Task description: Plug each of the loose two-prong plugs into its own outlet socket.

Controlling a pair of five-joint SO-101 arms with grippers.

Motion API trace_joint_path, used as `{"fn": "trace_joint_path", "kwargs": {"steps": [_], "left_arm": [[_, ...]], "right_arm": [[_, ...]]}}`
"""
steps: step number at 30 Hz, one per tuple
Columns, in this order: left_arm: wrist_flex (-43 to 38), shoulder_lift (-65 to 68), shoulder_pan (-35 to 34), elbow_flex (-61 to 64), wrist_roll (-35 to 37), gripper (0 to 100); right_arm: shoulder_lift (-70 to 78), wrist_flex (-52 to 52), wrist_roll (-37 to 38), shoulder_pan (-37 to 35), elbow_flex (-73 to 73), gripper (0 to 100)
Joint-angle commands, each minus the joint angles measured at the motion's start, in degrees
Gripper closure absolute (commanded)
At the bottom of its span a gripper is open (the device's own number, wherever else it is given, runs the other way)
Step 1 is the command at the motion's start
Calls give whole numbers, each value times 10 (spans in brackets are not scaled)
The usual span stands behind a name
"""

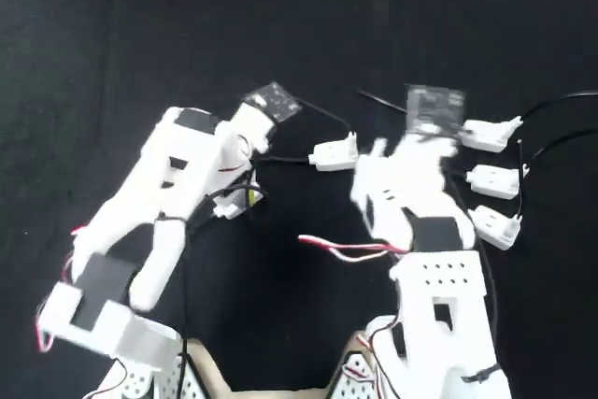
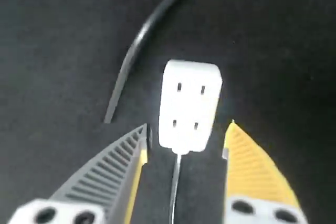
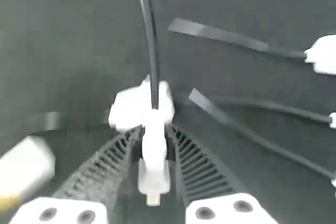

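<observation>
My left jaws stand apart, their tips on either side of the near end of a white outlet socket (image 2: 189, 103). It lies flat on the black counter (image 2: 273, 35) with its slots facing up. A black cord (image 2: 136, 45) curves away beyond it. My right jaws are clamped on a white plug (image 3: 147, 111), whose dark lead (image 3: 149, 35) runs off ahead. Farther out on my right, three white socket blocks (image 1: 493, 179) lie in a column, each with its own cable.
</observation>
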Motion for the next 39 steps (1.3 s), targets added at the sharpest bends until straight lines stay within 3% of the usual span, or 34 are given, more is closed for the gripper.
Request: {"fn": "trace_joint_path", "kwargs": {"steps": [1,6,10,14,18,26,32,39], "left_arm": [[45,-134,-27,-12,16,764],[96,-295,-85,55,29,764],[99,-406,-185,133,37,764],[76,-498,-297,253,20,767],[46,-591,-355,393,-11,769],[21,-799,-468,579,-9,765],[22,-930,-509,677,-11,765],[56,-1013,-520,710,-12,765]], "right_arm": [[0,75,26,-18,-59,986],[0,116,60,-97,-36,986],[12,171,92,-175,-34,986],[98,185,135,-216,-41,986],[228,186,154,-244,-77,986],[432,185,179,-235,-148,986],[450,185,187,-163,-170,986],[454,185,190,-164,-170,954]]}}
